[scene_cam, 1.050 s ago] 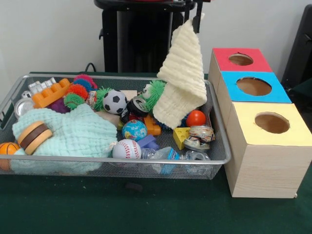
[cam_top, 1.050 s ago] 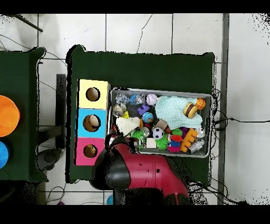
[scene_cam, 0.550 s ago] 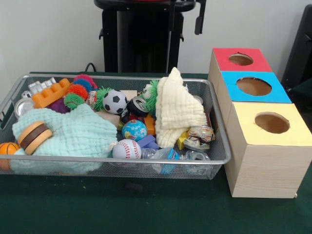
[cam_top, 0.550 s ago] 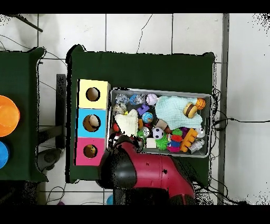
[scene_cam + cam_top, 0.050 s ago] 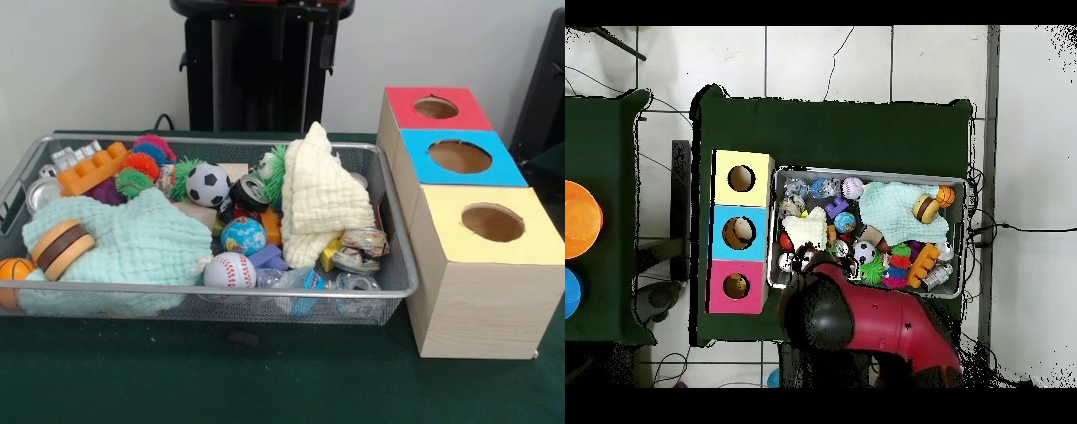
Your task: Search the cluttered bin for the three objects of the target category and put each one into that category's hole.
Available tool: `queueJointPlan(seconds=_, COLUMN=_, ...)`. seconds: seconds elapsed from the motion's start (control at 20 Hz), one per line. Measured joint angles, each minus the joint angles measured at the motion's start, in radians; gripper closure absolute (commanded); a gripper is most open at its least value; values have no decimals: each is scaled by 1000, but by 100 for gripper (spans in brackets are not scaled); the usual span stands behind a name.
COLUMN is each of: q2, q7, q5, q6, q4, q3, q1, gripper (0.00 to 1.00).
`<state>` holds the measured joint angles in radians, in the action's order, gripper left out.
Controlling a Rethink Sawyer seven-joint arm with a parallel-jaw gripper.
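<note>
Dropped since a second ago: cream cloth (image 5: pixel 324 205), now heaped at bin's (image 5: pixel 221 289) right end, over toys beside crushed can (image 5: pixel 360 248). Pincer open at front view's top; overhead shows only red arm (image 5: pixel 865 325) over bin's near edge. Balls in bin: soccer ball (image 5: pixel 208 184), globe ball (image 5: pixel 243 236), baseball (image 5: pixel 229 270), basketball (image 5: pixel 12 270). Mint cloth (image 5: pixel 132 243) at left. Red (image 5: pixel 435 108), blue (image 5: pixel 459 156), yellow (image 5: pixel 492 223) holes beside bin on worktop (image 5: pixel 265 375).

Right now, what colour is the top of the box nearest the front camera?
Yellow top, round hole in it; clearest in the front view.
</note>
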<state>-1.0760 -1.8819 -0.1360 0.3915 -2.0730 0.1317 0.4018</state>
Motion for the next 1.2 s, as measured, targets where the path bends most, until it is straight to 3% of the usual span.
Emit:
queueJointPlan(seconds=0.5, q2=122, q7=0, q5=-48, q6=0, q4=108, q3=55, q1=177, gripper=0)
queueJointPlan(seconds=1.2, q2=250, q7=0, q5=-139, q6=0, q4=249, q3=103, q1=202, gripper=0)
